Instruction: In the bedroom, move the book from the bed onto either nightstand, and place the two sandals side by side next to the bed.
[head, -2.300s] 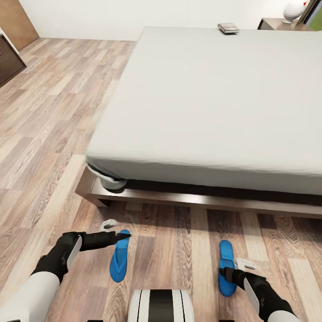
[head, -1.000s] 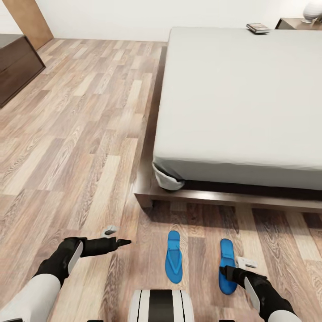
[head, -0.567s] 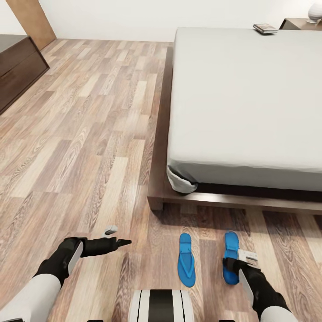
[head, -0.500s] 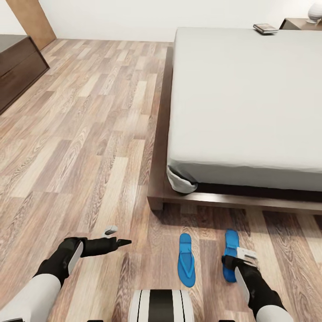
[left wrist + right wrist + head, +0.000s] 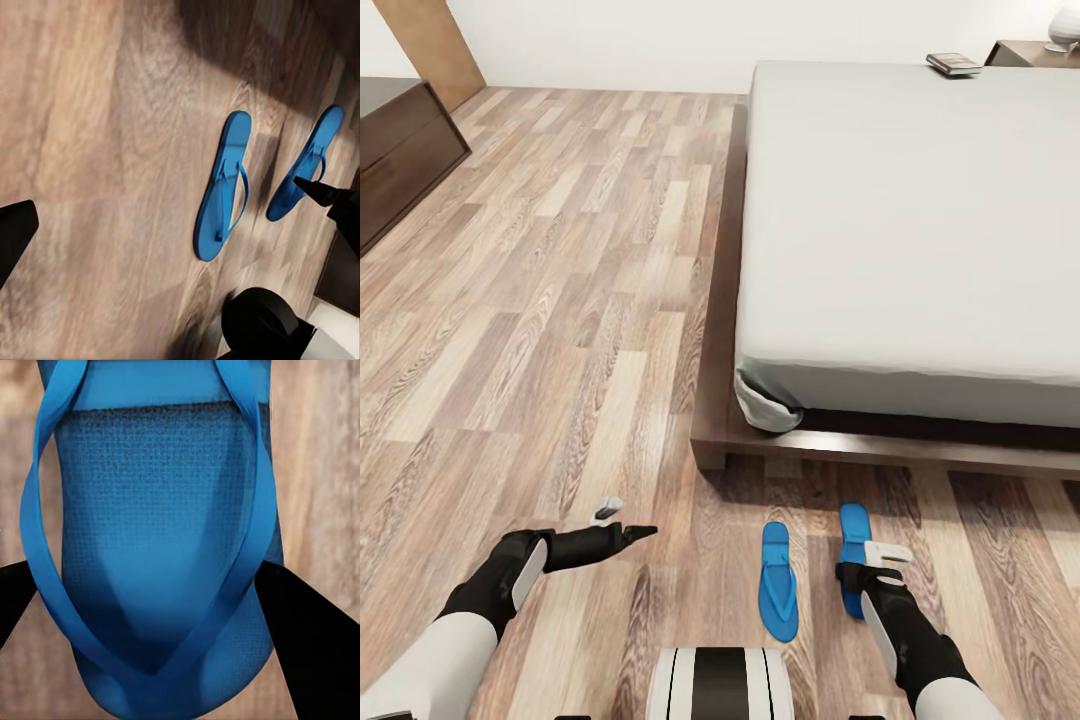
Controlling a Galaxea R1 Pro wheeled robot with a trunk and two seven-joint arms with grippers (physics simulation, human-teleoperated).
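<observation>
The book [image 5: 954,64] is tiny at the top right of the head view, lying flat on the far corner of the bed [image 5: 910,220], and the words on its cover are too small to read. The bed has a smooth light-grey mattress on a dark-brown wood base. Just past the book a dark glossy nightstand [image 5: 1032,50] holds a round white thing [image 5: 1063,25]. The floor [image 5: 550,300] is made of light-brown wood planks with wavy grain. At the bottom middle of the head view two bright blue flat sandals lie near the foot of the bed, close together but not touching. The left sandal [image 5: 778,579] lies free on the floor, long and thin with a skinny strap. The right sandal [image 5: 853,545] sits between the black fingers of the right claw [image 5: 857,578], which is closed around its toe end; the right wrist view shows its bumpy woven-looking sole and its V-shaped strap. The left claw [image 5: 622,522] at the lower left hangs over bare floor, spread open with nothing in it
</observation>
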